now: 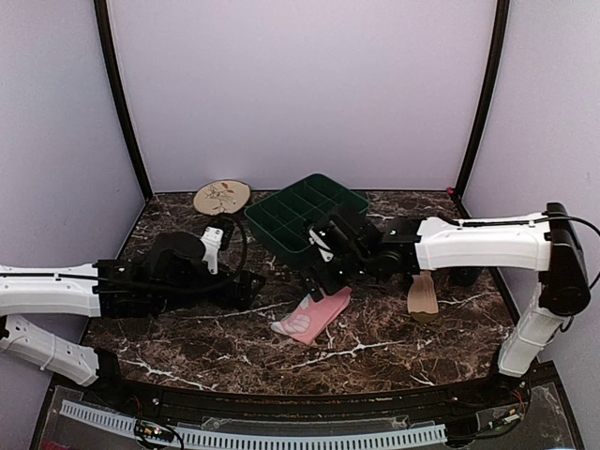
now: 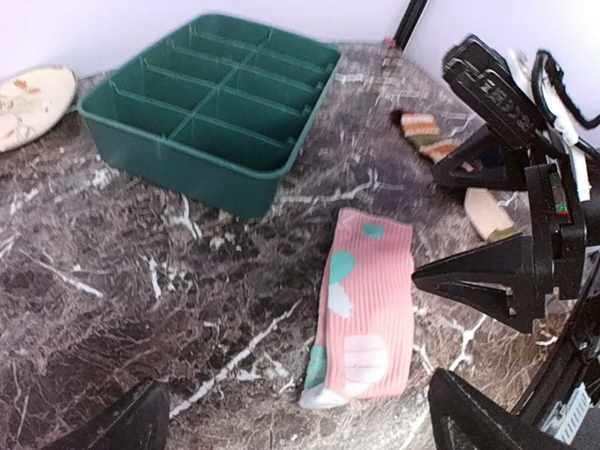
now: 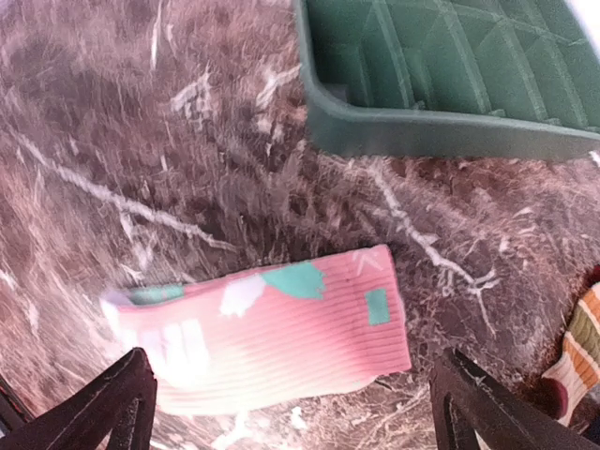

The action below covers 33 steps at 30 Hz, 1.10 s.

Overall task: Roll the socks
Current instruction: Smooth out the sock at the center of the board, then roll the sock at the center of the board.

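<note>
Pink sock point(image 1: 312, 316) lies flat mid-table at 6 o'clock of the green tray point(image 1: 305, 211), tan sock point(image 1: 423, 295) apart at its 3 o'clock. Right gripper point(image 3: 291, 398) and left gripper point(image 2: 295, 408) hover with jaws wide and empty, so rolling looks unstarted, next pinch an end.

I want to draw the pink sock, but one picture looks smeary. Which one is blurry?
Right wrist view: the pink ribbed fabric sock with mint patches and dark marbled table look smeared. Left wrist view: the same sock is crisp. Top view: it is small and dim.
</note>
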Motion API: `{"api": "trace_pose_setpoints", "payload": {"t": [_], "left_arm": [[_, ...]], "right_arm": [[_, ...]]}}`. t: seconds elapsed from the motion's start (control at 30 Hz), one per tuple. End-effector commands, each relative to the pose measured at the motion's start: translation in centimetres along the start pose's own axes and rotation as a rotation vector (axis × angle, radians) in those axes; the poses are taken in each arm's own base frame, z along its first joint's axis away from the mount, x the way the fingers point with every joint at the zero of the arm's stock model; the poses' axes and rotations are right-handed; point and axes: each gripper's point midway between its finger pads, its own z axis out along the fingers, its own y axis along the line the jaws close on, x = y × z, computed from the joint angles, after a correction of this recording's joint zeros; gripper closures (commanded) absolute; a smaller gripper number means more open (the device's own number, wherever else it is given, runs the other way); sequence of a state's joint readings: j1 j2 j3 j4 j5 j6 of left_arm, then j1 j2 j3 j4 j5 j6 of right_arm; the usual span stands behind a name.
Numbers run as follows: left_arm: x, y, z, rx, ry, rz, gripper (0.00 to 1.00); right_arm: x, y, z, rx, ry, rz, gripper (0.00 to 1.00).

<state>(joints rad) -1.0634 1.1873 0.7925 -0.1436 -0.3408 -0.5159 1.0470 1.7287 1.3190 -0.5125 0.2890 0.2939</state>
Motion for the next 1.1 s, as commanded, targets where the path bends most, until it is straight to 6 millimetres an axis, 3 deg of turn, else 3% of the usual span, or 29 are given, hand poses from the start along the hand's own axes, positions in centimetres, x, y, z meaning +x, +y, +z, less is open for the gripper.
{"api": "trace_pose_setpoints", "payload": {"t": [0.0,0.07,0.17,0.27,0.33,0.43,0.6,0.7,0.93,1.07], "left_arm": [[-3.5,1.2,-4.0,0.054,-0.295,-0.005,0.01],[-4.0,2.9,-5.8,0.037,-0.399,-0.022,0.06],[-3.1,3.7,-6.0,0.083,-0.391,-0.015,0.21],[-2.4,4.6,-5.1,0.024,-0.308,0.001,0.2],[-1.4,5.2,-4.2,-0.038,-0.228,0.023,0.13],[-0.9,5.9,-3.3,-0.116,-0.148,0.035,0.05],[-1.0,6.6,-3.1,-0.172,-0.125,0.025,0.03],[-1.0,6.8,-3.1,-0.196,-0.114,0.024,0.02],[-0.2,6.7,-3.5,-0.172,-0.068,0.002,0.02],[0.6,6.2,-3.7,-0.127,-0.043,0.0,0.03]], "right_arm": [[-4.2,-2.9,-4.5,0.079,-0.306,0.212,0.01],[-4.3,-3.4,-4.9,0.065,-0.353,0.266,0.0],[-5.4,-2.5,-5.2,-0.003,-0.38,0.225,0.05],[-5.7,-0.6,-4.8,-0.06,-0.339,0.114,0.22],[-4.8,0.7,-4.2,-0.057,-0.289,0.007,0.28],[-2.1,2.1,-3.0,0.013,-0.206,-0.144,0.29],[2.9,5.2,-1.8,-0.013,-0.08,-0.274,0.31],[4.9,6.7,-1.8,0.007,-0.036,-0.339,0.32],[7.1,10.2,-0.6,0.046,0.045,-0.461,0.26],[6.8,11.4,0.9,0.065,0.06,-0.485,0.21]]}}
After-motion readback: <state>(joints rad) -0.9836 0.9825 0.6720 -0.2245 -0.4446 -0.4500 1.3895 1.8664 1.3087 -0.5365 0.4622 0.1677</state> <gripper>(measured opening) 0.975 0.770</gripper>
